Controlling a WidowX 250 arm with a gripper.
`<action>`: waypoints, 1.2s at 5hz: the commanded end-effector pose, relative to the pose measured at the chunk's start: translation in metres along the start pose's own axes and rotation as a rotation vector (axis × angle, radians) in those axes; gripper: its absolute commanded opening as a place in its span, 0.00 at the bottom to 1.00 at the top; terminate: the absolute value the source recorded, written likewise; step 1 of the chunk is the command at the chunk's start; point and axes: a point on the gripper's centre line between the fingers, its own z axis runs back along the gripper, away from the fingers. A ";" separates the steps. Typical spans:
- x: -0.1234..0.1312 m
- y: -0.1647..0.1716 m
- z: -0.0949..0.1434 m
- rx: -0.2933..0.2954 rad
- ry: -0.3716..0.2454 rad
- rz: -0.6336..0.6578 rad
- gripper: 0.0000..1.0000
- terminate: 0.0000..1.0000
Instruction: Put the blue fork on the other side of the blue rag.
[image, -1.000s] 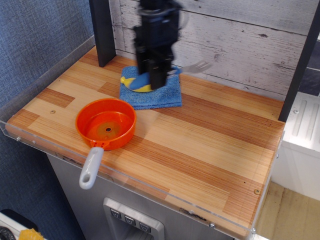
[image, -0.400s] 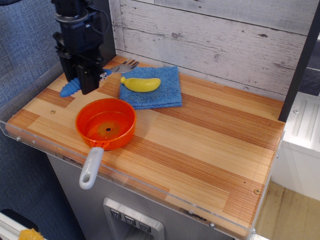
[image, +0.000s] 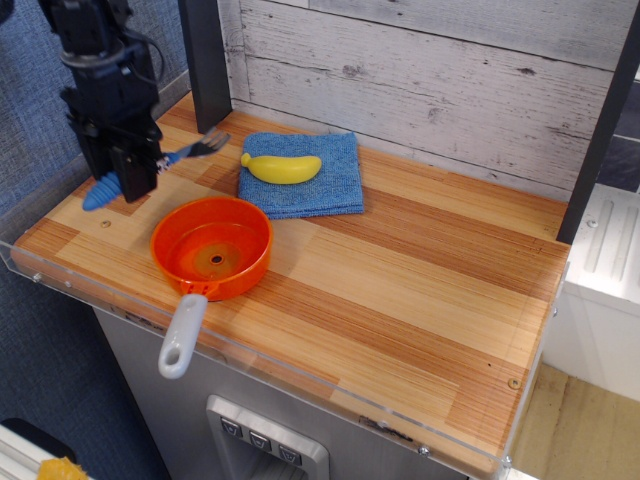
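My black gripper (image: 128, 172) is over the table's left part, to the left of the blue rag (image: 300, 172). It is shut on the blue fork (image: 150, 168). The fork's ribbed blue handle sticks out lower left and its grey tines point right toward the rag. The fork is held just above the wood. The rag lies flat near the back wall with a yellow banana (image: 283, 167) on it.
An orange pan (image: 212, 248) with a grey handle (image: 181, 336) stands at the front left, just right of and below the gripper. A dark post (image: 205, 60) stands behind. A clear plastic rim (image: 60, 285) edges the table's left and front.
The gripper has carried the fork from above the rag leftward across it, and now holds it low over the table's left part.
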 end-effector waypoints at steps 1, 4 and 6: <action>0.012 -0.003 -0.005 0.043 -0.059 0.005 0.00 0.00; 0.002 0.003 -0.030 0.001 -0.034 0.024 0.00 0.00; -0.004 0.008 -0.020 0.025 -0.064 0.044 1.00 0.00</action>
